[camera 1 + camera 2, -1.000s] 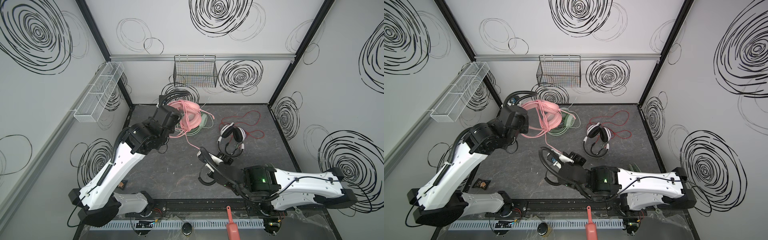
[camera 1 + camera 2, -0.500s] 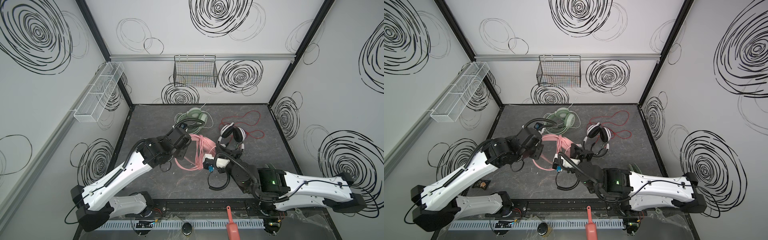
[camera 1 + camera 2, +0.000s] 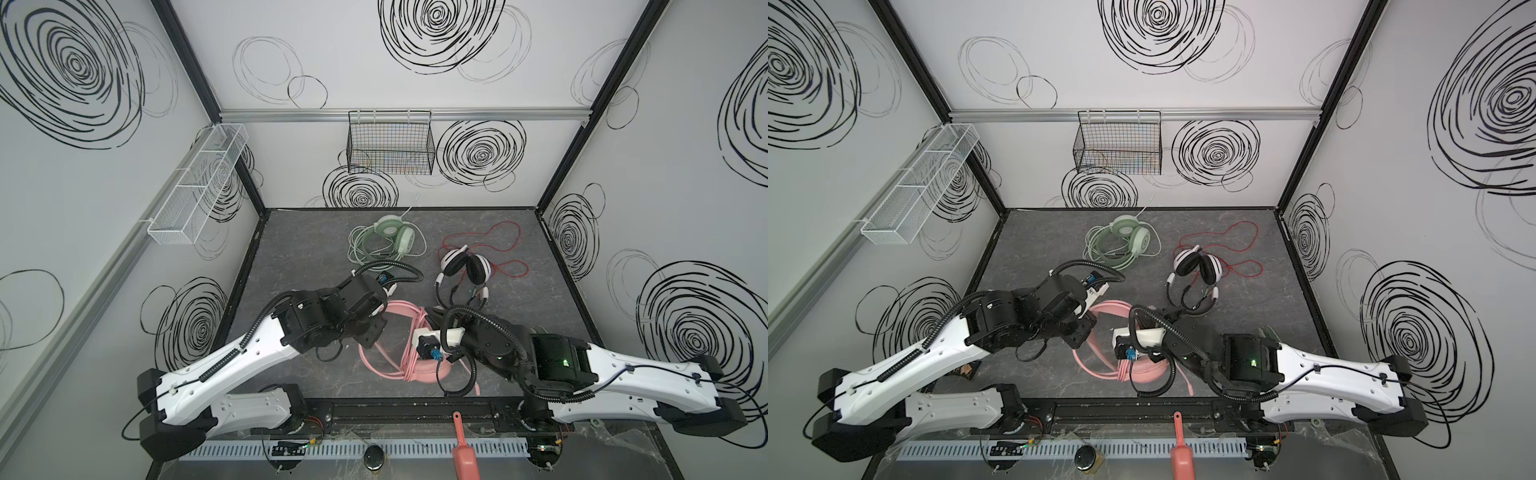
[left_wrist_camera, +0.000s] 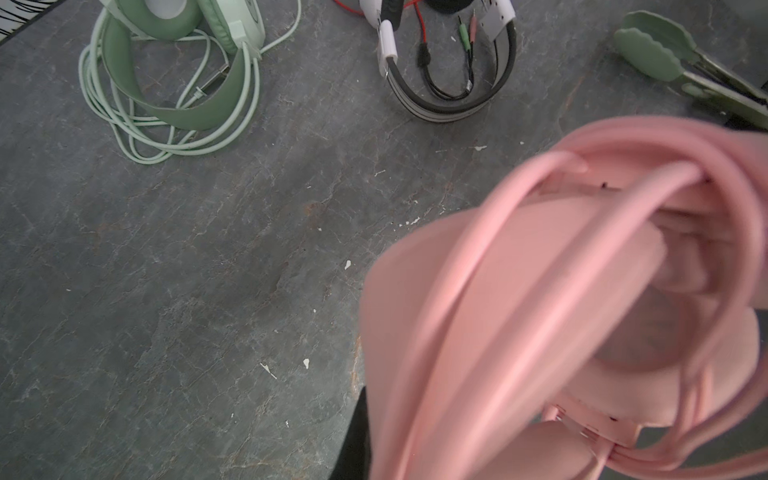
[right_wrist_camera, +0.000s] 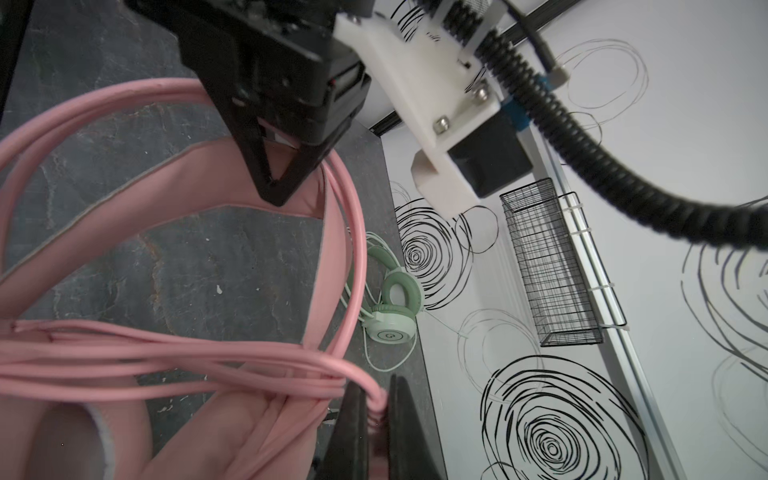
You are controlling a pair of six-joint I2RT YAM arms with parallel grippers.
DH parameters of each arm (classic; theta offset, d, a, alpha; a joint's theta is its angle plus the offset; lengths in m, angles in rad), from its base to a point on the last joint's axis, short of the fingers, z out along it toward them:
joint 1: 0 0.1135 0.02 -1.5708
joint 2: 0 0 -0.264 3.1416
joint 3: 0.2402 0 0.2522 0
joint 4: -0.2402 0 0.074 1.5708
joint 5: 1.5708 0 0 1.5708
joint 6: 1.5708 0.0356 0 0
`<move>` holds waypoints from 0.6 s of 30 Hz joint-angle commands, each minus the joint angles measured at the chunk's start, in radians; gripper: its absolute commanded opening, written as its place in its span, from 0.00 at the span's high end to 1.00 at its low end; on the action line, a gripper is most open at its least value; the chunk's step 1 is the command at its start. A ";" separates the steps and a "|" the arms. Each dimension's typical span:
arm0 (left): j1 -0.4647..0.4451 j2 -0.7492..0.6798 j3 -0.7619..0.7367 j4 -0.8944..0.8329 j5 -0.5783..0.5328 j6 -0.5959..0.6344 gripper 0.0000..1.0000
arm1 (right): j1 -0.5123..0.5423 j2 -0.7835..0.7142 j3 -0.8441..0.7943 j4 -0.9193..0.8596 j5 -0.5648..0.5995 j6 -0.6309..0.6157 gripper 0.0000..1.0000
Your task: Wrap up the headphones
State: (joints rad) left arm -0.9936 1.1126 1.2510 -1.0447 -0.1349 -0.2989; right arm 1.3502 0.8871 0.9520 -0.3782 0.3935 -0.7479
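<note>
The pink headphones [image 3: 417, 372] are held well above the front middle of the table, their pink cable [image 5: 208, 353] looped in several turns across the band. My left gripper [image 3: 371, 334] is shut on the pink headband [image 5: 328, 257]; one black finger [image 4: 353, 446] shows beside it. My right gripper [image 5: 376, 411] is shut on a single strand of the pink cable, leading off the loops; in both top views its jaws are hidden under its wrist camera. The mint-green headphones [image 3: 388, 237] with a coiled pale cable lie at the back. The white-and-black headphones [image 3: 463, 270] lie to the right with a loose red cable [image 3: 498, 237].
A black wire basket [image 3: 390, 143] hangs on the back wall and a white mesh shelf [image 3: 199, 183] on the left wall. Green tongs [image 4: 665, 58] lie right of the pink set. A coral scoop [image 3: 465, 449] and a dark jar [image 3: 374, 455] sit past the front rail.
The left gripper carried the pink headphones from the back left, beside the green set, to the front middle. The right gripper stayed nearly in place, holding the cable, which is now bunched across the band.
</note>
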 commanded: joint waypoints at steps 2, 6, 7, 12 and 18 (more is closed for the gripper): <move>-0.017 -0.021 -0.004 0.035 0.072 0.006 1.00 | -0.068 -0.041 -0.018 -0.037 -0.155 0.061 1.00; -0.033 -0.033 -0.023 0.033 0.126 0.005 1.00 | -0.106 -0.060 -0.054 -0.055 -0.233 0.091 0.99; -0.042 -0.034 -0.025 0.033 0.138 0.006 1.00 | -0.111 -0.066 -0.066 -0.050 -0.256 0.098 0.97; -0.096 -0.039 -0.025 0.038 0.205 0.014 1.00 | -0.126 -0.088 -0.121 -0.020 -0.344 0.107 0.95; -0.117 -0.055 -0.016 0.027 0.235 0.018 1.00 | -0.139 -0.142 -0.195 0.034 -0.393 0.135 0.95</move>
State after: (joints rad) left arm -1.1004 1.1027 1.2160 -1.0649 0.0254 -0.2943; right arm 1.2263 0.7746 0.7872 -0.3950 0.0338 -0.6418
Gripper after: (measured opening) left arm 0.078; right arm 0.066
